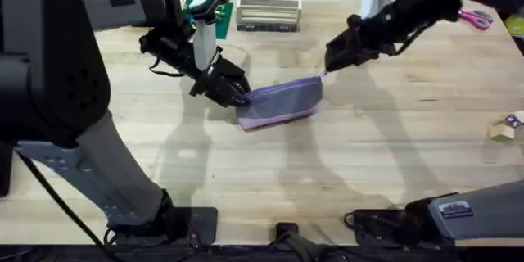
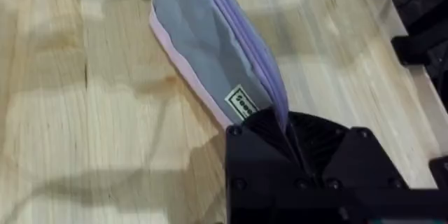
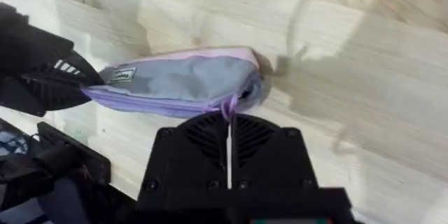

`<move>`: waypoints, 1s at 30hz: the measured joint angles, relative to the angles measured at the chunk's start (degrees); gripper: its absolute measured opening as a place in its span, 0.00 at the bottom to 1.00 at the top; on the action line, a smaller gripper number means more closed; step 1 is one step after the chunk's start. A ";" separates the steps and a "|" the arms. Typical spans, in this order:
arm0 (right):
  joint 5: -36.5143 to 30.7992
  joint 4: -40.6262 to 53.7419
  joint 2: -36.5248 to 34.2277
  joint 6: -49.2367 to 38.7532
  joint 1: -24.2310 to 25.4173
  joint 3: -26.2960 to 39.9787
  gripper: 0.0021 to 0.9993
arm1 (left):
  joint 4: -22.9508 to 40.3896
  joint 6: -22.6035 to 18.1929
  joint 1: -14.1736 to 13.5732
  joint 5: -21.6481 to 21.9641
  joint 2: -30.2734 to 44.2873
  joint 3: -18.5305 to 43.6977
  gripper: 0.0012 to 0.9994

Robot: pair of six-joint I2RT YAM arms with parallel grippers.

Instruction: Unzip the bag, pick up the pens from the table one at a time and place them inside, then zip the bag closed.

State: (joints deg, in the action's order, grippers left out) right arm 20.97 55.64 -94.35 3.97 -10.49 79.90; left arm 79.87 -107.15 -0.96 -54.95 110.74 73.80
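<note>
Purple fabric pouch (image 1: 281, 101) lies mid-desk; my left gripper (image 1: 235, 94) pinches one end, my right gripper (image 1: 327, 66) pinches its zipper tab. Cream box (image 1: 268, 6) and pink scissors (image 1: 476, 20) sit along the far edge.

Overhead cam: high above the arm bases, facing down and fwd over the table (image 1: 344, 155). Both wrist cams sit close over the bag (image 1: 281, 101), from opposite ends; all three share it.

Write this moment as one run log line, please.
left gripper: shut on bag end | right gripper: shut on zipper pull
</note>
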 joint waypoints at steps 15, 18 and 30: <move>0.79 -15.95 -3.39 1.77 6.58 -20.40 0.03 | -0.63 0.02 -0.60 -0.60 0.00 -0.02 0.04; 0.98 -16.68 -3.38 3.51 7.04 -21.11 0.03 | -0.64 0.00 -0.62 -0.58 0.00 -0.07 0.04; 3.01 -14.89 -0.73 5.03 8.11 -15.02 0.58 | -1.11 0.00 -0.23 0.19 0.00 -0.11 0.04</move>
State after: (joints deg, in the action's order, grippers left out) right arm 23.98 40.75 -95.07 9.00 -2.38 64.88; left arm 78.76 -107.15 -1.19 -54.76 110.74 73.69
